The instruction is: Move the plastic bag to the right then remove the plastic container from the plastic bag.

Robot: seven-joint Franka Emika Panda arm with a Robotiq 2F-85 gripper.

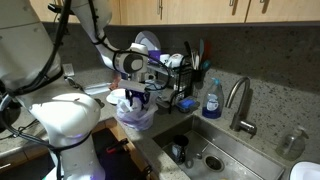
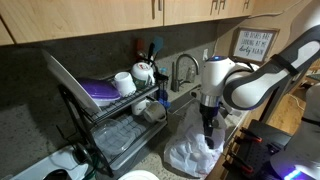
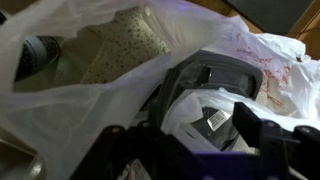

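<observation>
The plastic bag (image 1: 136, 117) is a wrinkly translucent white heap on the counter beside the sink, also seen from the other side as the plastic bag (image 2: 193, 156). My gripper (image 1: 137, 96) hangs straight down into its top in both exterior views (image 2: 208, 128). In the wrist view the bag's film (image 3: 90, 60) spreads wide around a dark plastic container (image 3: 205, 82) with a white label. My gripper (image 3: 190, 135) stands open, its dark fingers (image 3: 255, 125) apart on either side of the container's film-covered top. I cannot tell whether they touch it.
A dish rack (image 1: 180, 75) with a bowl and cups stands behind the bag, shown as the dish rack (image 2: 125, 105) in an exterior view. The sink (image 1: 215, 150), faucet (image 1: 238, 100) and blue soap bottle (image 1: 211, 100) lie close by. A round white dish (image 2: 140, 176) sits at the counter's near edge.
</observation>
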